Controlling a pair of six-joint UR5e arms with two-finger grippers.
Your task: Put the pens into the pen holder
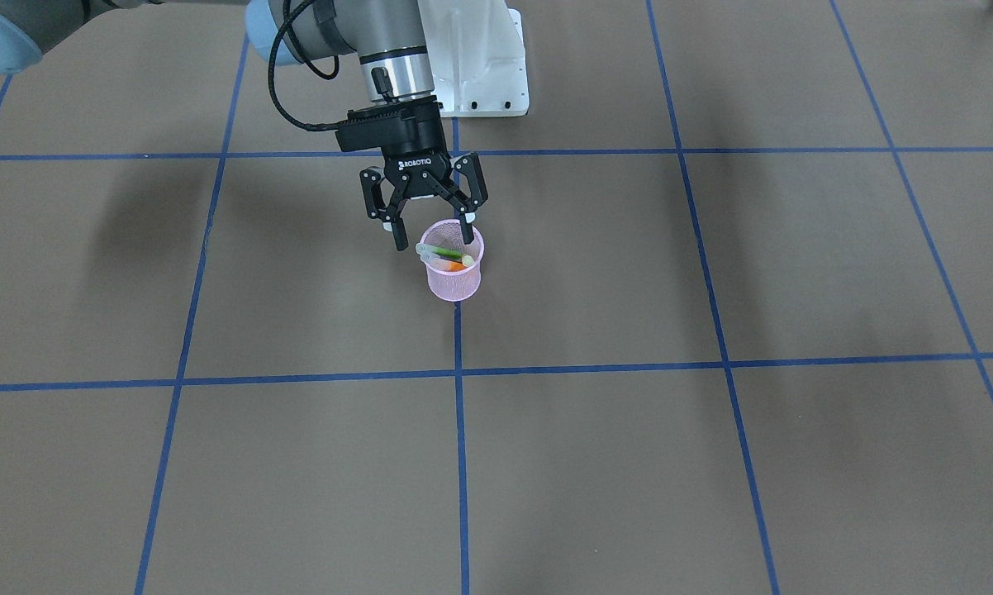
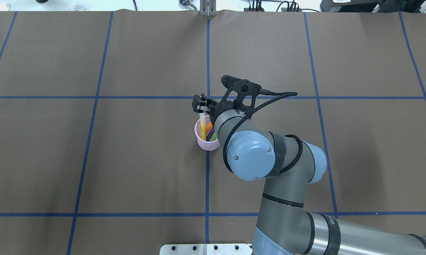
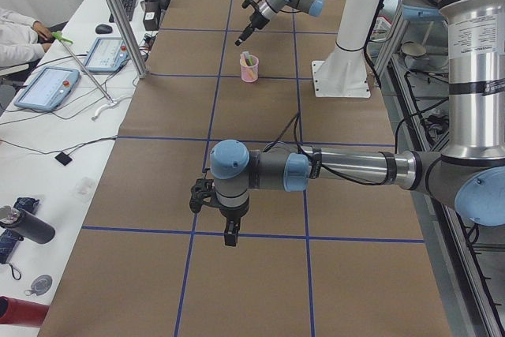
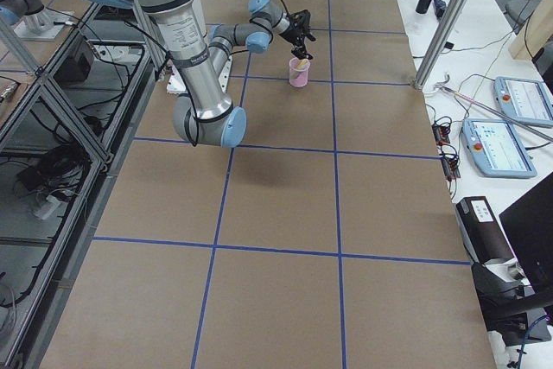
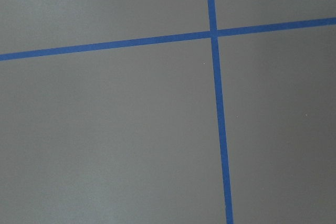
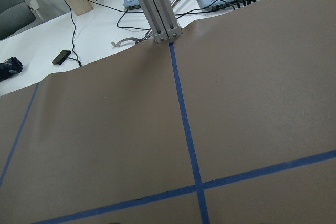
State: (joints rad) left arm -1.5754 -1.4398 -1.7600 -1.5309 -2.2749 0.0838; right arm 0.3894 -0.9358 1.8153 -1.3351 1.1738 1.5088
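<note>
brown paper-covered table (image 1: 711, 463): midway between its side edges the right gripper (image 1: 434, 232) hangs wide open, holding nothing, directly above the pink mesh pen holder (image 1: 455, 285); three pens (image 1: 445, 252) lean inside it. left gripper (image 3: 228, 234), far off: spread cannot be told.

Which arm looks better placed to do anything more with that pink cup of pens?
Right. The right gripper, open, hangs just above the pen holder, where the pens sit; the left gripper is far off along the table.

Overhead, the right arm (image 2: 252, 156) covers part of the pen holder (image 2: 201, 141) and pens (image 2: 203, 130).
</note>
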